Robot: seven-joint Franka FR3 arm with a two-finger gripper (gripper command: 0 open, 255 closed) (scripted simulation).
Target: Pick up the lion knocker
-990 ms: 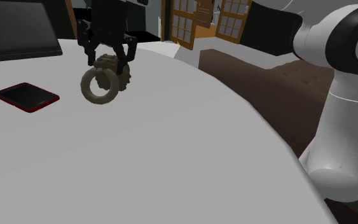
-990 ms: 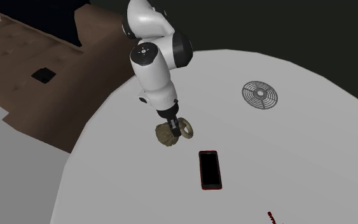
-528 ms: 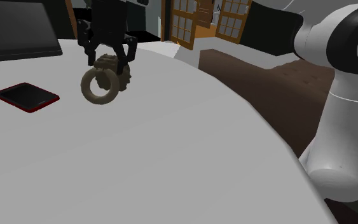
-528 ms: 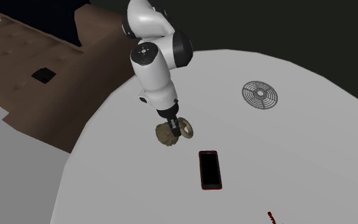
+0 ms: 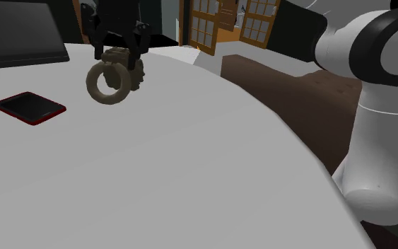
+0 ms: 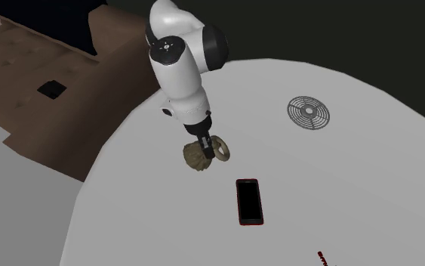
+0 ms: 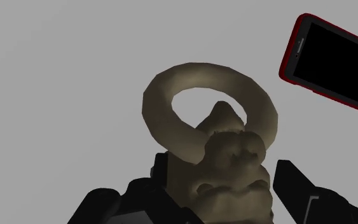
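One pincer [image 5: 116, 53] clasps the lion knocker [image 5: 129, 74] by its head, ring hanging below

This looks like a room in a home, most likely a living or dining area. A large round white worktop [image 5: 190, 163] stands beside a brown tufted sofa, with a small dark square object lying on its seat. At the far side of the room, wooden French doors [image 5: 206, 30] with many small glass panes stand ajar onto a warm orange-lit space. A dark flat panel [image 5: 17, 32] sits at the far left. Everyday belongings lie on the worktop: a phone [image 5: 29, 107] in a red case and a round wire grille [image 6: 309, 112].
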